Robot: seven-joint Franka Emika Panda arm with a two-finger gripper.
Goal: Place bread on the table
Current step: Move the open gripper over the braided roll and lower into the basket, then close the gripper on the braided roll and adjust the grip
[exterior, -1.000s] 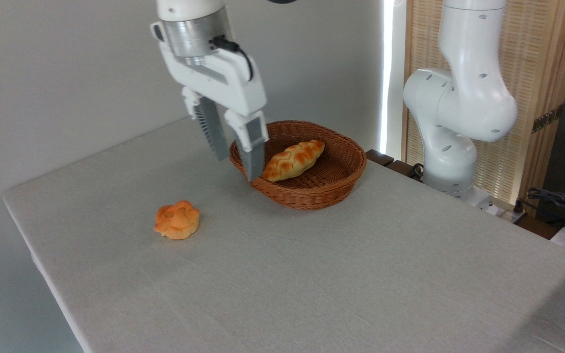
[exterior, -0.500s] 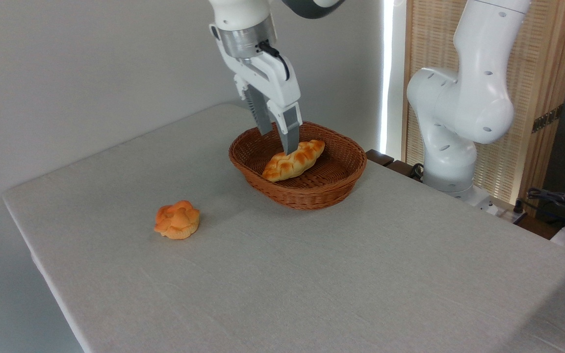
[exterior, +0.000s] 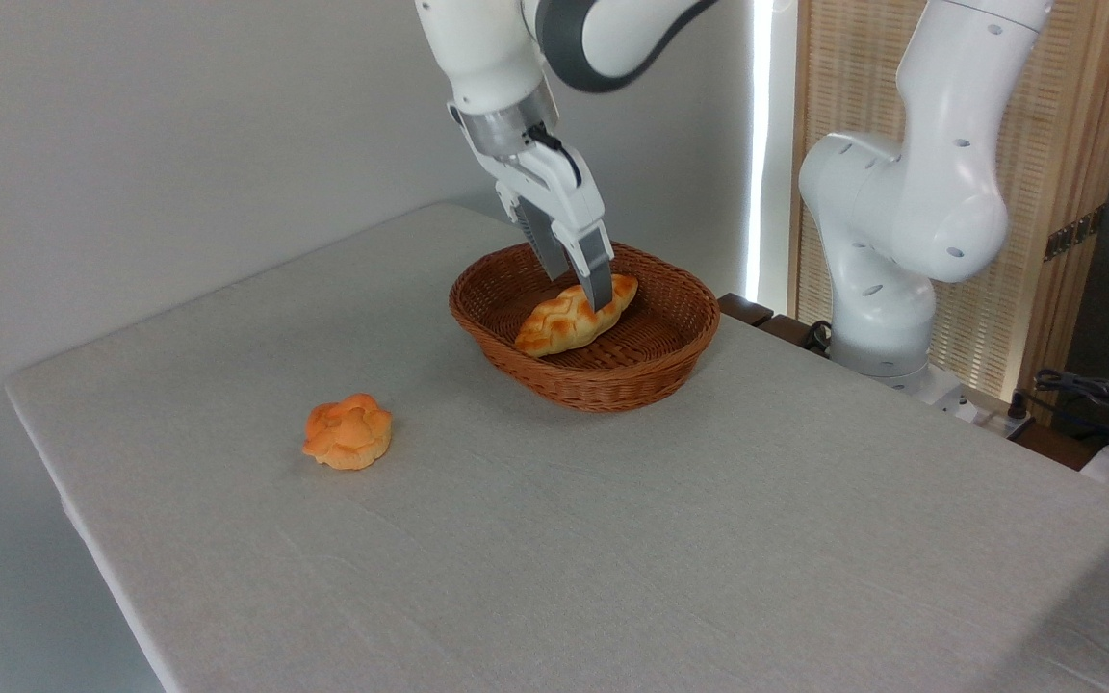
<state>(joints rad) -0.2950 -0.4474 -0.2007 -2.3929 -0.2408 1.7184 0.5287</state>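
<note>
Since the earlier frame, the white two-finger gripper [exterior: 581,284] has descended into the basket, fingers spread astride the loaf. Light grey cloth-topped table [exterior: 612,539] carries a brown oval wicker basket [exterior: 656,361] near its far edge. Braided golden-brown bread [exterior: 564,322] lies inside. Small orange knotted bun [exterior: 348,431] sits near the left edge.

We see the worktop [exterior: 612,539] bare and open in front, with only the small bun [exterior: 348,431] at left. The basket [exterior: 612,380] rim rings the bread [exterior: 576,315], and the tool [exterior: 579,279] seems to straddle it from above.
</note>
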